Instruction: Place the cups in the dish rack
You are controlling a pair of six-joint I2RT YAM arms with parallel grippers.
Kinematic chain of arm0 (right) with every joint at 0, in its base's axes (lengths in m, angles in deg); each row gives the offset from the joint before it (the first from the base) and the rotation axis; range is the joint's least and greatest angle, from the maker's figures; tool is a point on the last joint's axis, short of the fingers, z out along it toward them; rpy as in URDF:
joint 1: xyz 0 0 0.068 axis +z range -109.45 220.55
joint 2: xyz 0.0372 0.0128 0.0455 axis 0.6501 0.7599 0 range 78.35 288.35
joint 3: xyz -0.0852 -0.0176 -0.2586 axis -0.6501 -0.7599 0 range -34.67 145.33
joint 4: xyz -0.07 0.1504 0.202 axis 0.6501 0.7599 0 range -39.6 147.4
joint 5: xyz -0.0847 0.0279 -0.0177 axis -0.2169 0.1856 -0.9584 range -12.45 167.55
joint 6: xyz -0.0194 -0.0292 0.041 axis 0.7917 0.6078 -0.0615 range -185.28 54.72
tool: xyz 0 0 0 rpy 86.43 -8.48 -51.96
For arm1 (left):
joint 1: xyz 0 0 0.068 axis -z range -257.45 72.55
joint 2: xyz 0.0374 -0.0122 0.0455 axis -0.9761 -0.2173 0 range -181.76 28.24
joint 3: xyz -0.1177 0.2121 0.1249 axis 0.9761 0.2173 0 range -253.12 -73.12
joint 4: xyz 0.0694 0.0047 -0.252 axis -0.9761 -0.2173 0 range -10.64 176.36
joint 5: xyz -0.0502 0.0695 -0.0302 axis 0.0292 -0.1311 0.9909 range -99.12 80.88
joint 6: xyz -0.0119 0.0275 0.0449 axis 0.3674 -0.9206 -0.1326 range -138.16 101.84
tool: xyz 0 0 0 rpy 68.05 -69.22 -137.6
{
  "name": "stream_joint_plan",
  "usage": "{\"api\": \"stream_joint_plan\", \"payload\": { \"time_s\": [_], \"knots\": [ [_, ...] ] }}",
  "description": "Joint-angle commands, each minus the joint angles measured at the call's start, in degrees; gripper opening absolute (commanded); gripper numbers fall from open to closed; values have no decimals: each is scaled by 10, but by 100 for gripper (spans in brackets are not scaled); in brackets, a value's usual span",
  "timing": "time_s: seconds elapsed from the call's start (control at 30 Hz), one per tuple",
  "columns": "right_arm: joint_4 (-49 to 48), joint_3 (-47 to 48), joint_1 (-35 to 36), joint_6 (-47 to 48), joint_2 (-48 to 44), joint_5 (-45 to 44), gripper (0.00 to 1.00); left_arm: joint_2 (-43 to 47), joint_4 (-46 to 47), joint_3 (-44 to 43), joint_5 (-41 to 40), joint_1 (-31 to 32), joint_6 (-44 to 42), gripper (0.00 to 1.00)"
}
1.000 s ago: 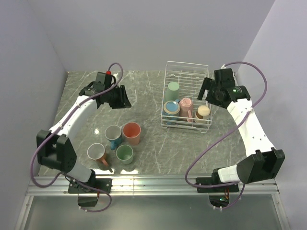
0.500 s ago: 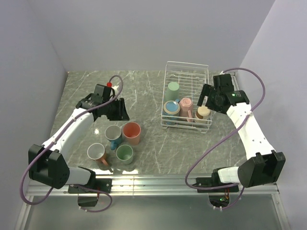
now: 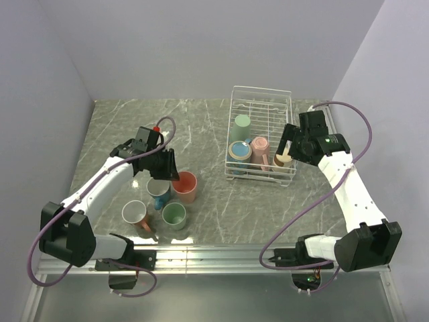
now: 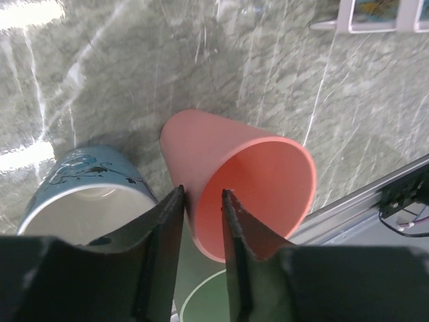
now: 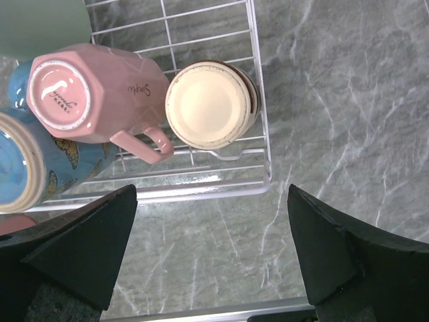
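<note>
Four cups are loaded in the dish rack (image 3: pixel 262 88): a pale green cup (image 3: pixel 242 123) toward the back, then a blue butterfly cup (image 5: pixel 27 168), a pink mug (image 5: pixel 87 90) and a cream-bottomed cup (image 5: pixel 209 104) along the near side. The pink mug and the cream-bottomed cup sit bottom up.

Four more stand clustered on the counter (image 3: pixel 214 208), well apart from the rack: a salmon cup (image 4: pixel 228 154), a blue floral cup (image 4: pixel 87 181) touching it, a green cup (image 3: pixel 174 215) and an orange-brown cup (image 3: pixel 135 213). By my count the job is about half done.

The left end effector (image 4: pixel 202 221) straddles the salmon cup's near wall, jaws narrow; whether they pinch it I cannot tell. The right end effector (image 5: pixel 214 255) hangs wide open and empty above the rack's near right corner.
</note>
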Motion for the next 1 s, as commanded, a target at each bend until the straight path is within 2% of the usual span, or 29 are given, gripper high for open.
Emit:
{"api": "stream_joint_plan", "payload": {
  "time_s": [0.0,0.13,0.17,0.2,0.4,0.5,0.63,0.67,0.73,0.77,0.8,0.83,0.87,0.9,0.93,0.97],
  "knots": [
    [-15,-6,-3,6,-20,-5,100,-3,12,13,0,8,-11,33],
    [-14,-4,-3,6,-22,-8,100,-1,27,16,4,13,-2,18],
    [-14,-3,-3,6,-22,-8,100,1,32,15,7,13,0,5],
    [-13,1,-3,5,-22,-8,100,3,34,10,10,13,1,0],
    [-6,45,-3,2,-17,-6,100,-24,18,-95,1,13,-2,0],
    [-17,88,-3,-2,-19,36,100,-37,18,-153,0,11,6,0],
    [-79,124,-4,-26,-30,179,100,-49,16,-241,20,0,34,0],
    [-92,132,-6,-49,-24,253,100,-52,16,-259,27,-2,40,0],
    [-160,126,-7,-77,-11,333,100,-51,36,-295,47,-15,65,0],
    [-191,107,-7,-121,-8,382,100,-48,56,-298,85,-24,77,0],
    [-276,92,-7,-152,-4,466,100,-39,79,-290,111,-30,91,0],
    [-328,75,-7,-189,4,508,100,-33,108,-280,147,-36,127,0],
    [-387,34,-7,-282,8,536,100,-26,181,-267,174,-41,150,0],
    [-510,12,-5,-333,12,573,100,-16,217,-237,226,-49,174,0],
    [-568,-7,-3,-421,23,583,100,-13,260,-222,251,-53,226,0],
    [-616,-32,-3,-455,31,589,100,-11,329,-208,273,-57,251,0]
  ]
}}
